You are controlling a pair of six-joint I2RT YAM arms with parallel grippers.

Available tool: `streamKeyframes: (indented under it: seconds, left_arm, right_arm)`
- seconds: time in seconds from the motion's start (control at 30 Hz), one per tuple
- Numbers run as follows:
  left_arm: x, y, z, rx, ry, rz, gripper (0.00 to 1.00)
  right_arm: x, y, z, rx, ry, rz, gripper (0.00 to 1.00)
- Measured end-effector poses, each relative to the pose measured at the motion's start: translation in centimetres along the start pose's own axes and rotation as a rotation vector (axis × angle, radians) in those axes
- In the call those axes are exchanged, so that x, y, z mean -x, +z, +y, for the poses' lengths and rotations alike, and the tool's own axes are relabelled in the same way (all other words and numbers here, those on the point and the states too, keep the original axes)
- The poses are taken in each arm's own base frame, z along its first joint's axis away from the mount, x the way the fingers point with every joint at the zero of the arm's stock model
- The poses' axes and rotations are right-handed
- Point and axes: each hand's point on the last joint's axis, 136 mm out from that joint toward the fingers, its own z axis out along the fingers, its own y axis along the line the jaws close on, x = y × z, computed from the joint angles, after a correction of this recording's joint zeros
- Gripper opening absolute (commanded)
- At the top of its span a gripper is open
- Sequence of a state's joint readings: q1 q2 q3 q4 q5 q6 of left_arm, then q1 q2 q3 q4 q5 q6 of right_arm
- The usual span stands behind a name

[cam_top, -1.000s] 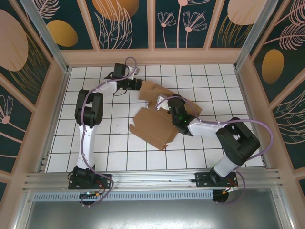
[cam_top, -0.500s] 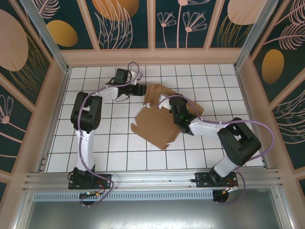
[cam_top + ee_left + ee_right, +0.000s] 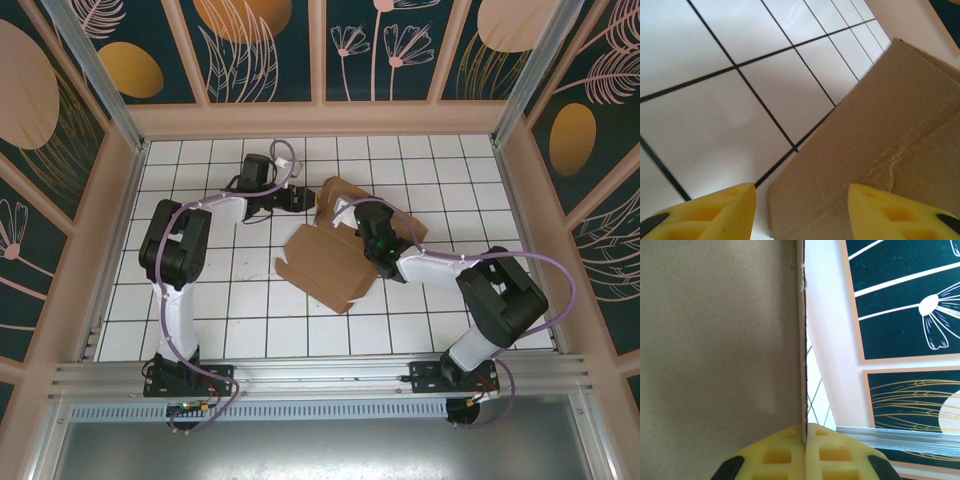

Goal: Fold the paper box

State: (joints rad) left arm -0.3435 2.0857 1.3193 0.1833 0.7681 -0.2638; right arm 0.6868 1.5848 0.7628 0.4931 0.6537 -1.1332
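Observation:
The paper box (image 3: 325,265) is a brown cardboard sheet, partly folded, in the middle of the tiled floor, with one flap (image 3: 345,195) raised at the back. My right gripper (image 3: 368,232) is shut on a thin upright cardboard edge (image 3: 801,365); its fingertips (image 3: 790,452) meet around it, and a broad panel (image 3: 715,340) lies to the left. My left gripper (image 3: 303,198) stands open at the back flap's left edge. Its yellow fingers (image 3: 705,215) are apart, and the flap's corner (image 3: 880,125) lies between and beyond them.
The white tiled floor (image 3: 220,300) stretches left and in front of the box. Pink walls with dark flower panels (image 3: 320,115) close in the back and sides. An aluminium rail (image 3: 320,375) runs along the near edge by the arm bases.
My left gripper has moved right and a little nearer, up to the back flap. That flap has shifted right and stands more upright. The right gripper has stayed shut on the cardboard.

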Motion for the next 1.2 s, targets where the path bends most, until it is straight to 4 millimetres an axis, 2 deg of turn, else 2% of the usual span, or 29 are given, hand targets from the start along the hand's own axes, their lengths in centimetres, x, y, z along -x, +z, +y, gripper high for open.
streamKeyframes:
  seconds: [0.27, 0.47, 0.73, 0.9, 1.07, 1.2]
  left_arm:
    - [-0.3, 0.2, -0.5, -0.027, 0.022, -0.009, 0.52]
    - [-2.3, 0.1, -0.4, -0.045, 0.014, 0.016, 0.52]
    - [-1.9, 0.0, -1.3, -0.088, 0.042, 0.004, 0.54]
    - [-1.6, 0.1, -1.3, -0.087, 0.055, 0.002, 0.54]
    - [-0.2, 0.4, -1.1, -0.073, 0.101, -0.017, 0.54]
    - [-0.3, 0.4, -1.0, -0.071, 0.136, -0.02, 0.52]
  right_arm:
    - [0.1, 0.1, -0.2, 0.003, 0.013, 0.004, 0.0]
    - [-0.1, 0.2, -0.1, 0.011, 0.013, 0.011, 0.0]
    - [-0.2, 0.2, 0.0, 0.016, 0.022, 0.015, 0.0]
    - [0.0, 0.3, 0.1, 0.022, 0.024, 0.012, 0.0]
    - [0.3, 0.3, 0.3, 0.044, 0.021, 0.003, 0.0]
    - [0.4, 0.3, 0.5, 0.059, 0.02, 0.002, 0.0]
